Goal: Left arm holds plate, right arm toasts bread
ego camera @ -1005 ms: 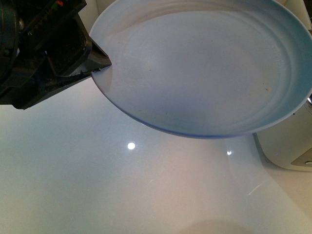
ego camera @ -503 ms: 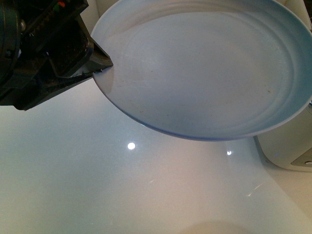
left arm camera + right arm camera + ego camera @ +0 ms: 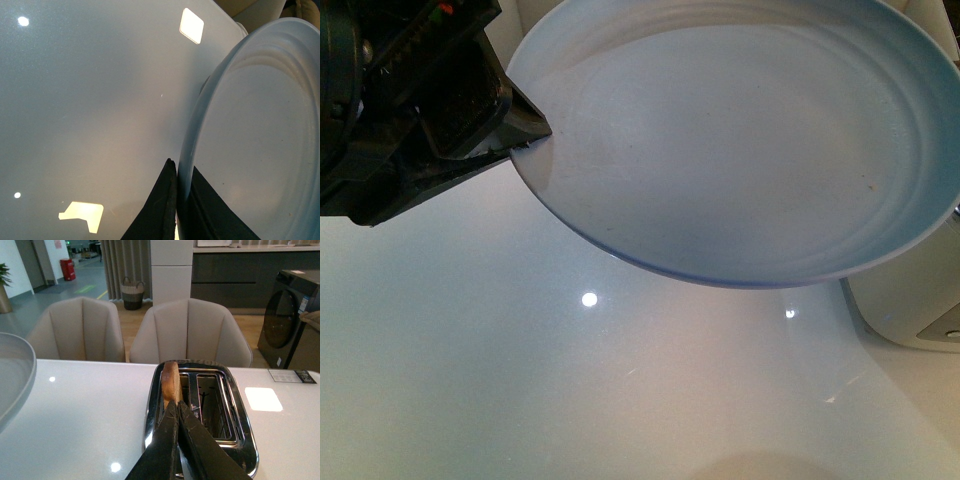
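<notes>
The pale blue-grey plate point(image 3: 740, 140) hangs tilted above the white table, empty, filling the top of the front view. My left gripper point(image 3: 525, 135) is shut on its left rim; in the left wrist view the two black fingers point(image 3: 162, 205) pinch the plate point(image 3: 260, 140) edge between them. In the right wrist view my right gripper point(image 3: 176, 407) is shut on the bread point(image 3: 170, 382), a brown slice held on edge over one slot of the chrome toaster point(image 3: 235, 435). The bread does not show in the front view.
The toaster's white side point(image 3: 910, 300) stands at the right edge of the front view, below the plate. The white glossy table point(image 3: 570, 380) spreads underneath. Beyond the table stand two beige chairs point(image 3: 190, 330) and a dark washing machine point(image 3: 290, 315).
The plate has barely shifted, a touch lower and to the right in the front view. The left gripper keeps its grip on the rim.
</notes>
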